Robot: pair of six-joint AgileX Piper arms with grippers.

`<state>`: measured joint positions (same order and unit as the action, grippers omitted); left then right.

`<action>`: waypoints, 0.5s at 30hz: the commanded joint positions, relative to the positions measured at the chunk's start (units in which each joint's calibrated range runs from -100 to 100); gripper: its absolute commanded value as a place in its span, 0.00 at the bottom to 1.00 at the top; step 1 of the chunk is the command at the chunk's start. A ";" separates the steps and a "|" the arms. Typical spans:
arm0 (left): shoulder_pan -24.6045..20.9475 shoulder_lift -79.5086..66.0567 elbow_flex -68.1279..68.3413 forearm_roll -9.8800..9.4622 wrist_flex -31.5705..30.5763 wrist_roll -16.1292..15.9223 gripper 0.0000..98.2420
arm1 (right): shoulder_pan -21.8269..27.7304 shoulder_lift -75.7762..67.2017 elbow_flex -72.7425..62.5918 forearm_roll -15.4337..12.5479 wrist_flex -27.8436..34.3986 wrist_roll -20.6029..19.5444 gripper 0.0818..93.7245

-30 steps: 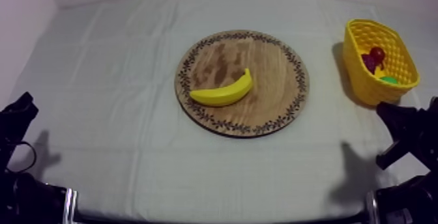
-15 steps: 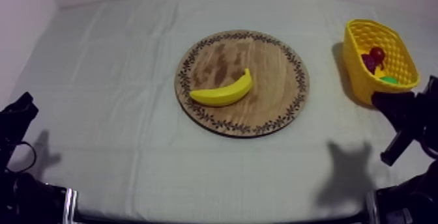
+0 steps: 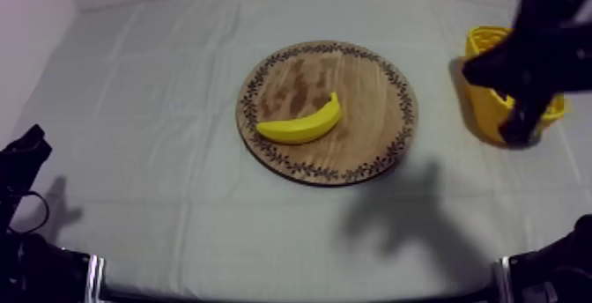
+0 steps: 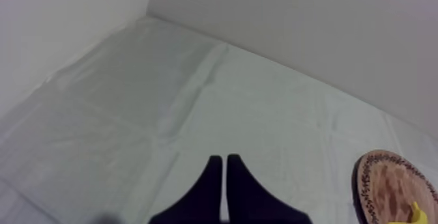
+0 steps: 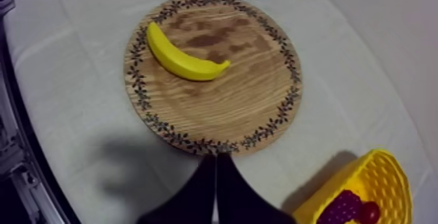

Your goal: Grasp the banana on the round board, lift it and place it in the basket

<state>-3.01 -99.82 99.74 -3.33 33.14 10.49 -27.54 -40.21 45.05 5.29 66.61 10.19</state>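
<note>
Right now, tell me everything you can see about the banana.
The banana is a smooth, plain yellow toy, plastic-looking, whole and gently curved, tapering to a short stem. It lies on its side on the round wooden board, inside its patterned rim, stem end toward the yellow basket. Only the board touches it.

Left gripper (image 4: pixel 223 157) low over the grey-white cloth (image 4: pixel 195 96), its two black fingers pressed together in a narrow wedge, nothing held. To its right, part of the round wooden board (image 4: pixel 391 184) with its patterned rim, a yellow bit of the banana (image 4: pixel 417 215) on it. Far side: creased cloth runs up to a pale wall (image 4: pixel 293 25).
</note>
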 commanded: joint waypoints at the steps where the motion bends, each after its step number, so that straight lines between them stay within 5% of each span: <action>1: 0.01 0.00 0.03 0.03 0.01 -0.01 0.00 | -1.00 13.60 -15.88 0.09 8.21 -0.20 0.00; 15: 0.01 0.00 0.03 0.03 0.01 -0.01 0.00 | -5.16 41.70 -50.20 0.70 27.25 -1.77 0.00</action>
<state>-3.01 -99.82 99.74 -3.33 33.14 10.49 -32.61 -4.01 2.96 6.03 92.85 8.51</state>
